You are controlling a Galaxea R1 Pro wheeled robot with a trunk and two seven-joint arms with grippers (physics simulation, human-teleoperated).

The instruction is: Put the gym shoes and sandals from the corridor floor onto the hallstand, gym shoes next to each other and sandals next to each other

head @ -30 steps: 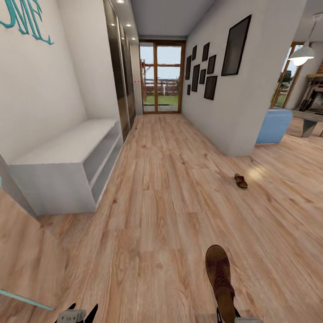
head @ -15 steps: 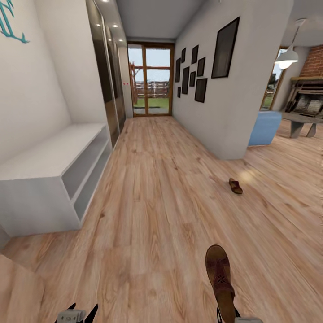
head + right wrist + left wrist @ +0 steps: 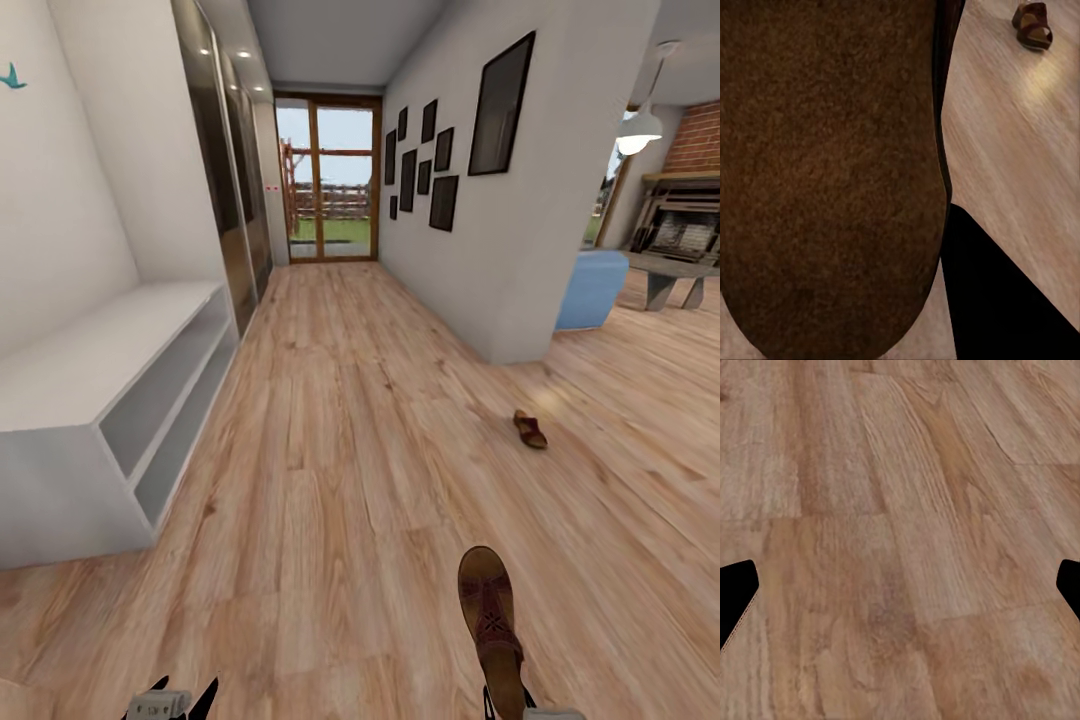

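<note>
One brown sandal (image 3: 490,618) sticks forward from my right gripper (image 3: 505,702), which is shut on its heel end at the bottom of the head view. Its dark sole (image 3: 825,172) takes up most of the right wrist view, beside a black finger (image 3: 997,292). The second sandal (image 3: 530,429) (image 3: 1033,24) lies flat on the corridor floor (image 3: 340,470) ahead to the right, near the wall corner. My left gripper (image 3: 185,698) (image 3: 900,592) hangs open over bare planks, its fingertips (image 3: 735,600) wide apart. The gym shoes and the hallstand with stepped shelves are out of view.
A pale bench (image 3: 90,400) with two open tiers runs along the left wall, with no shelves showing above it. A mirrored wardrobe (image 3: 215,190) follows it. A wall corner (image 3: 520,330), a blue seat (image 3: 592,288) and a fireplace room lie to the right.
The whole view has shifted: the bench slid left and closer, the teal wall letters nearly left the frame. Both grippers and the held sandal keep their places in the picture.
</note>
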